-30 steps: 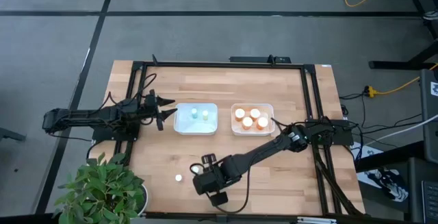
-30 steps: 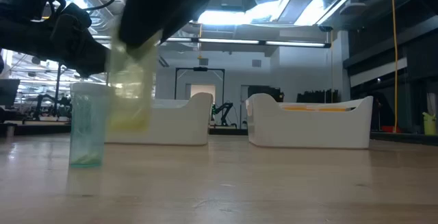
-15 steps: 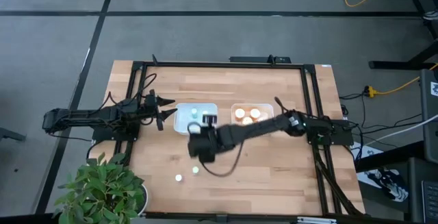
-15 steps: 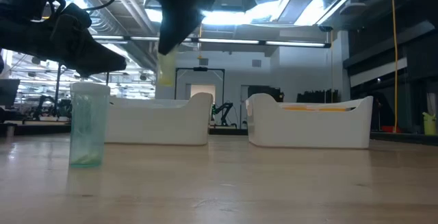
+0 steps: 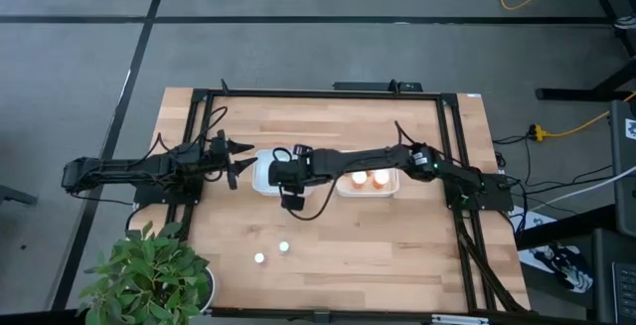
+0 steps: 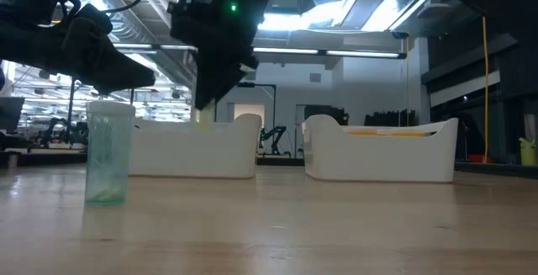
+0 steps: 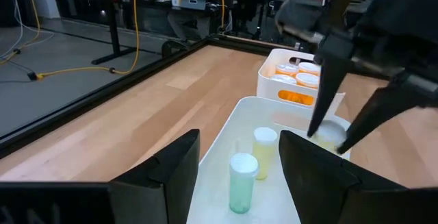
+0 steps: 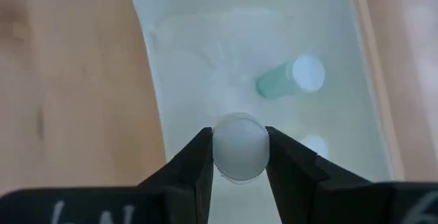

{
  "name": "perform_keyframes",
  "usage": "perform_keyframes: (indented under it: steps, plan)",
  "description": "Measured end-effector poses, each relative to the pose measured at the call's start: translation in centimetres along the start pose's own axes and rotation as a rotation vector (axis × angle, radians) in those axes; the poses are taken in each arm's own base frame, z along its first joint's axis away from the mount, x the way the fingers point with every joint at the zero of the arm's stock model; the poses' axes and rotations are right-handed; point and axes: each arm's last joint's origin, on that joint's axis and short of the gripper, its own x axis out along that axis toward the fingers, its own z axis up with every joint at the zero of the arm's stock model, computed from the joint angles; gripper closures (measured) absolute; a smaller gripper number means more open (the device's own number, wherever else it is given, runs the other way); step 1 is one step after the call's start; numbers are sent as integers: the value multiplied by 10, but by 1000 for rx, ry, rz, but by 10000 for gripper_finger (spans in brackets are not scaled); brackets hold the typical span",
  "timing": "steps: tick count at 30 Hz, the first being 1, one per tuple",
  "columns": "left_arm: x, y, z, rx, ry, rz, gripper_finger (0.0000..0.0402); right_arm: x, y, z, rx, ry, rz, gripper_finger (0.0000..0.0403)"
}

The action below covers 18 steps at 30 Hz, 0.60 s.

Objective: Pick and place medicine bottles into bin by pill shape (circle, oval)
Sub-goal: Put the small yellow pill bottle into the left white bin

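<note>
**Third pale bottle over the left bin**

The right gripper [image 8: 238, 157] pinched a pale bottle [image 8: 239, 146] above the left bin [image 5: 261, 178], two already inside. Orange bottles [image 5: 368, 177] filled the right bin [image 5: 343, 190]. Two bottles [image 5: 271, 253] waited on the table. The left gripper [image 7: 239, 166] hung spread nearby.

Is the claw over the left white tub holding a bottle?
Yes: in the right wrist view the right gripper clamps a white-capped bottle between its fingers, directly above the left tub.
</note>
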Motion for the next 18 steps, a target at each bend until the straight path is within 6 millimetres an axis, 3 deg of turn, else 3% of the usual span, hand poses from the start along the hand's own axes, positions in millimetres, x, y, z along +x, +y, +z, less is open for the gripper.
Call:
perform_keyframes:
  steps: [5,18]
  plan:
    - [0,0,0,0,0,0,208,17,3,-6,3,-10,-9,284]
    - [0,0,0,-1,0,0,208,25,4,-8,24,10,0,282]
